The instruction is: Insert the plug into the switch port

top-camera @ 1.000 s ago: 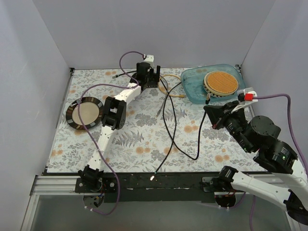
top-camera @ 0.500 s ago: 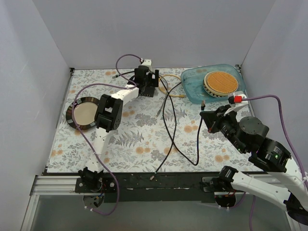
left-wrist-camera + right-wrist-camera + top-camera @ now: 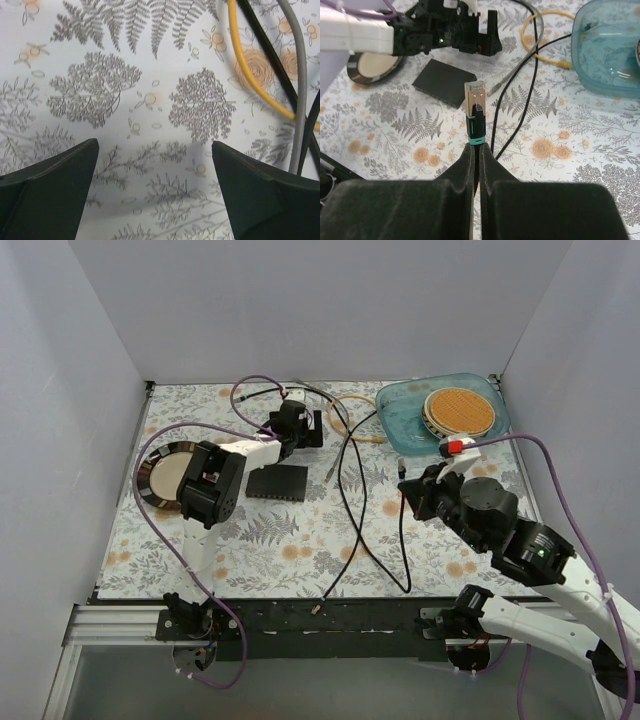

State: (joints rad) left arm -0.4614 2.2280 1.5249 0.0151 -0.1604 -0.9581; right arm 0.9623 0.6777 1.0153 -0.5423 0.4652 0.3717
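The black flat switch box (image 3: 277, 483) lies on the floral mat left of centre; it also shows in the right wrist view (image 3: 445, 81). I can make out a row of small ports along its near edge. My right gripper (image 3: 408, 492) is shut on the plug (image 3: 475, 112), a black and teal connector with a clear tip. The tip points upwards, a short way off from the box, and the plug's black cable hangs down from it. My left gripper (image 3: 297, 428) hovers just beyond the box. It is open and empty (image 3: 155, 165), with bare mat between its fingers (image 3: 50, 185).
A dark-rimmed round dish (image 3: 175, 475) sits at the left. A blue tray (image 3: 400, 425) holding a round woven disc (image 3: 459, 412) is at the back right. Loose black cables (image 3: 355, 510), a grey cable (image 3: 300, 100) and a yellow cable (image 3: 247, 65) cross the mat's middle.
My left arm has drawn back towards the near left, and the black box now lies uncovered on the mat. My right gripper has moved left with the plug, towards the box.
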